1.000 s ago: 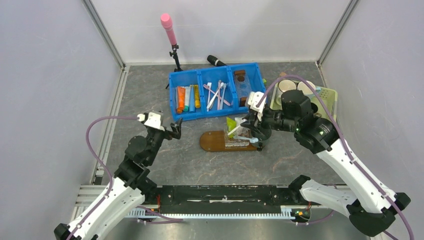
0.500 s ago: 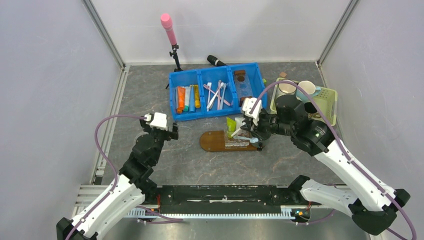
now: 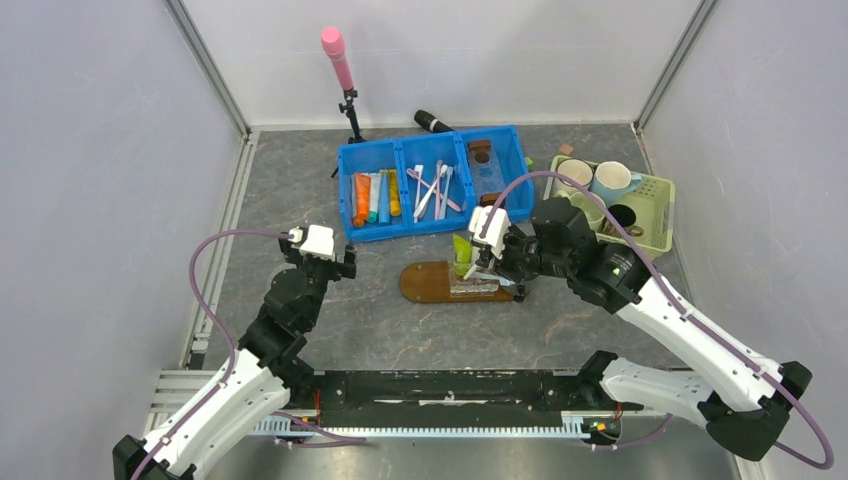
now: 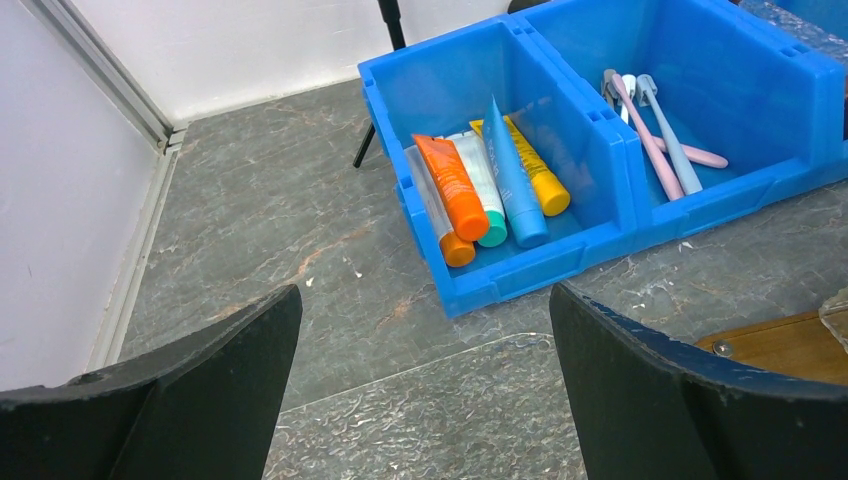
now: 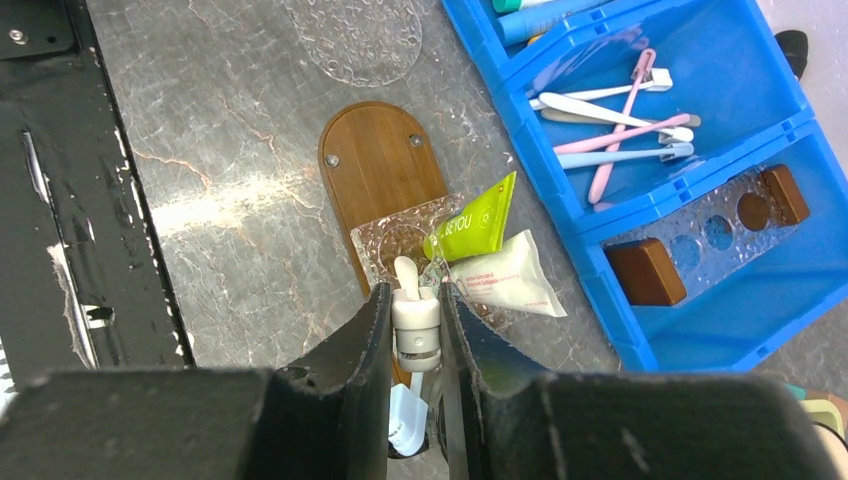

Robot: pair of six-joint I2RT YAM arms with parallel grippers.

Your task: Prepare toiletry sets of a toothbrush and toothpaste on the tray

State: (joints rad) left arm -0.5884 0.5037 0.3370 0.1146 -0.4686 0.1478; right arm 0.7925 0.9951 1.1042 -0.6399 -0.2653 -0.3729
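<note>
Two toothpastes: bright green tube (image 5: 470,228) and white tube (image 5: 505,283) lying at end of dark brown oval wooden tray (image 5: 380,160).
Right gripper (image 5: 413,300): pinching slim whitish toothbrush (image 5: 414,318) over tray.
Left gripper (image 4: 425,300): spread wide, empty.

Right pincer (image 5: 413,296) clamped on whitish toothbrush (image 5: 406,272), over one end of brown tray (image 5: 380,160). Green toothpaste tube (image 5: 475,228) and white toothpaste tube (image 5: 505,285) lie touching on clear textured piece (image 5: 385,243) there. Blue bin (image 5: 740,60) beside the tray holds pink and white brushes (image 5: 620,135). Grey desk (image 5: 230,150).
</note>
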